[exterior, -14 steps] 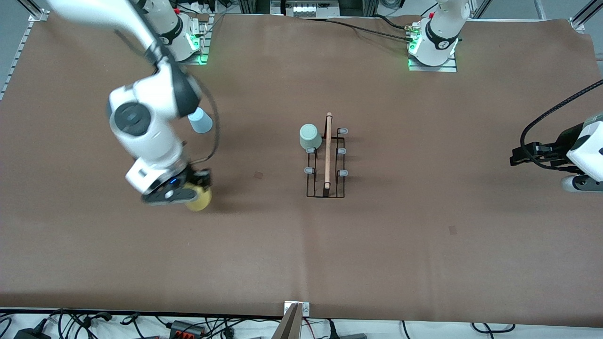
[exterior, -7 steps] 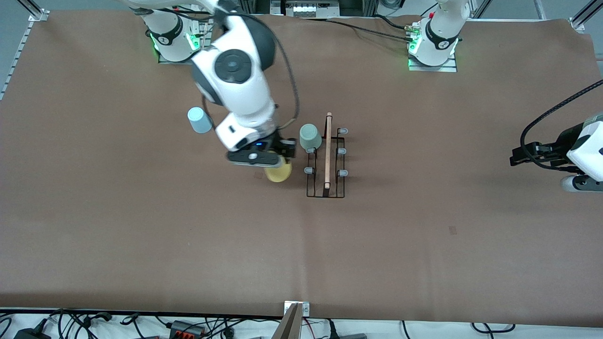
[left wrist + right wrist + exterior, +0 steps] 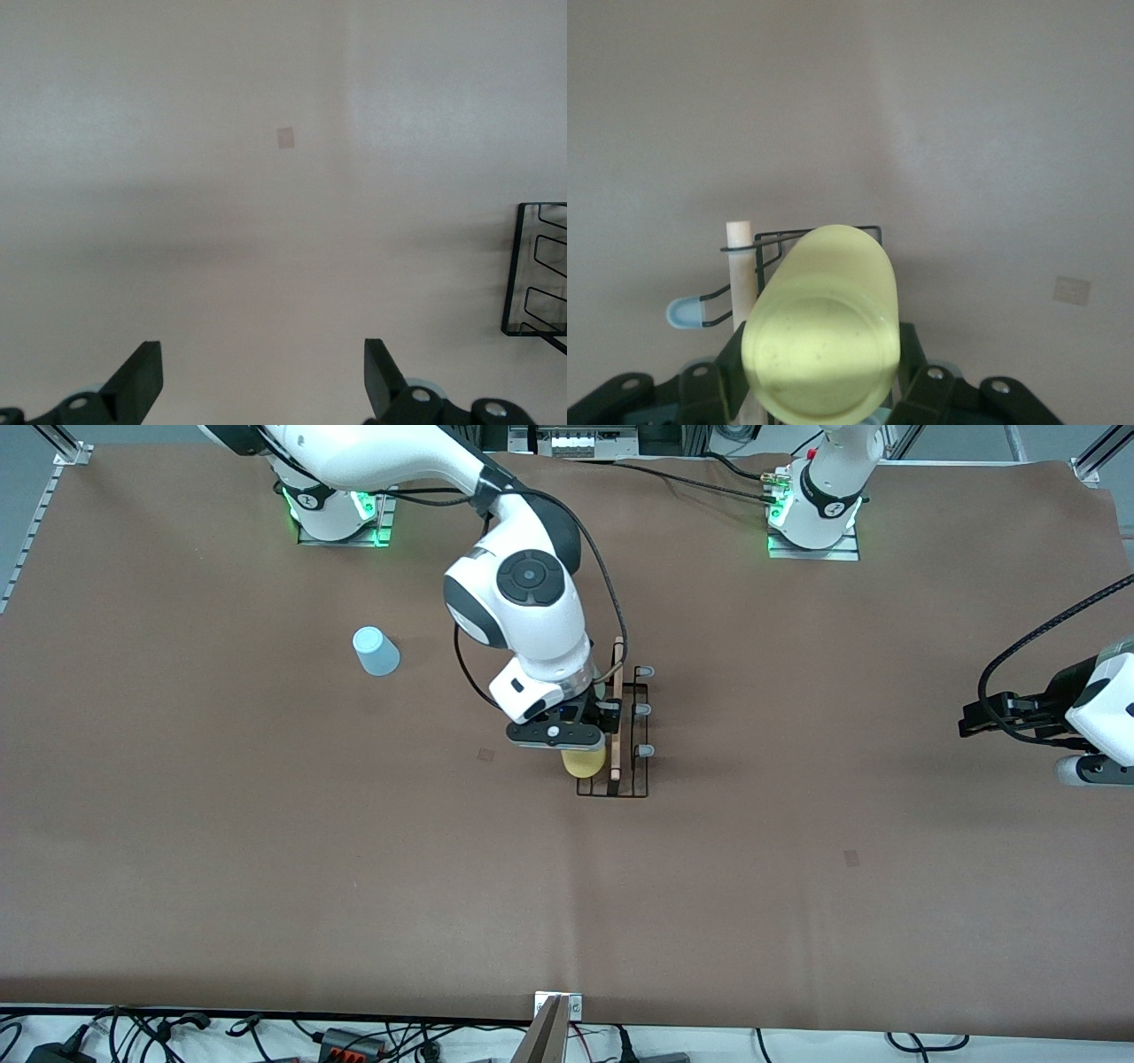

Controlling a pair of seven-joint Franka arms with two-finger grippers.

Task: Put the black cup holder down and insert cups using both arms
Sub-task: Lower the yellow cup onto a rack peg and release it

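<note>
Your right hand (image 3: pixel 578 737) is clamped on the yellow cup (image 3: pixel 584 762), with a finger (image 3: pixel 921 385) on each side of it in the right wrist view, and it carries the cup over the black cup holder (image 3: pixel 613 726) on the side toward the right arm's end of the bench (image 3: pixel 266 850). A second ago you had this hand and the cup over bare bench well toward that end; half a second ago they were just beside the holder; now the cup sits over the holder's corner nearest the front camera. In the right wrist view the cup's closed base (image 3: pixel 821 350) faces the camera, with the wooden handle (image 3: pixel 742 274) and one grey-tipped peg (image 3: pixel 685 312) of the holder showing beside it.

The holder itself has not shifted between frames and stands mid-bench, its handle running toward the front camera. The pale green cup that showed on its farthest peg in the earlier frames is now hidden under your right arm. The light blue cup (image 3: pixel 376 651) rests on the bench, well apart from the holder toward the right arm's end, where it was before.

Your left hand (image 3: pixel 261 376) waits with its fingers spread wide and nothing between them, hovering over the left arm's end of the bench, unchanged across the frames.
</note>
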